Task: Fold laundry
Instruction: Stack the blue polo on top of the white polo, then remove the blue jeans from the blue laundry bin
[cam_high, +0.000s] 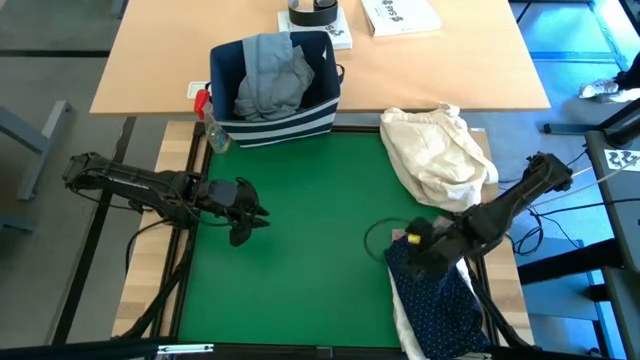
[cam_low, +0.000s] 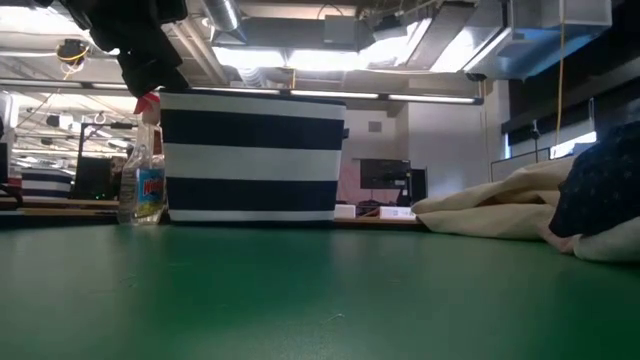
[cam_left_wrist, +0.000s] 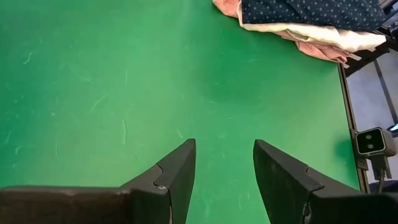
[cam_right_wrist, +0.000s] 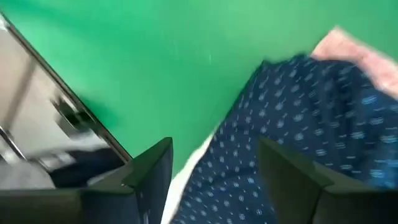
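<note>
The laundry lies in a pile at the green mat's near right corner. A navy white-dotted shirt (cam_high: 437, 300) is on top, over a white shirt (cam_high: 404, 322) and a pale pink top (cam_left_wrist: 311, 48). Light grey jeans (cam_high: 268, 78) sit in the navy striped bin (cam_high: 290, 122). My right gripper (cam_high: 412, 250) is open above the dotted shirt's left edge (cam_right_wrist: 292, 106), with its fingers on either side of that edge. My left gripper (cam_high: 258, 215) is open and empty over bare mat at the left (cam_left_wrist: 224, 168).
A cream-beige cloth bundle (cam_high: 437, 150) lies at the mat's far right. A spray bottle (cam_high: 215, 132) stands left of the bin. Books and a tape roll (cam_high: 312, 14) lie on the far wooden table. The mat's middle (cam_high: 300, 270) is bare.
</note>
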